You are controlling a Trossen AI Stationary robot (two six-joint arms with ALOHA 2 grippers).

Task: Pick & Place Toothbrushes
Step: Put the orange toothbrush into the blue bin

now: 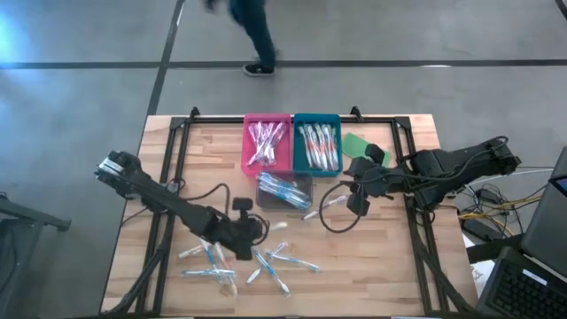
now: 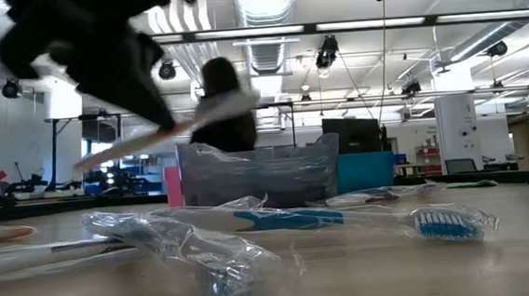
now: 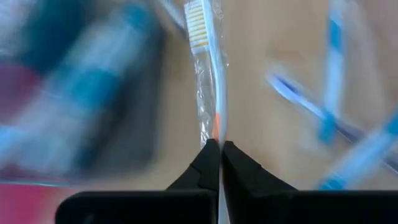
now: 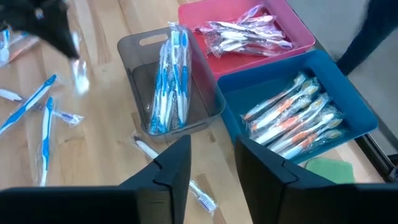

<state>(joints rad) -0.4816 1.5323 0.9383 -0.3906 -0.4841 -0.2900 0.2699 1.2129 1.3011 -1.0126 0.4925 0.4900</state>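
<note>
Toothbrush (image 3: pixel 208 68) clamped in left fingers (image 3: pixel 205 165), bristles pointing away; right fingers (image 4: pixel 180 162) apart, empty.

A pink tray (image 1: pixel 267 120) holds pink-accented toothbrushes (image 1: pixel 265 142); a blue tray (image 1: pixel 316 119) holds orange-and-white ones; a smoky grey tray (image 4: pixel 138 46) holds blue ones. The counter (image 1: pixel 399 275) is pale striped wood. A green piece (image 1: pixel 365 147) lies beside the blue tray.
</note>
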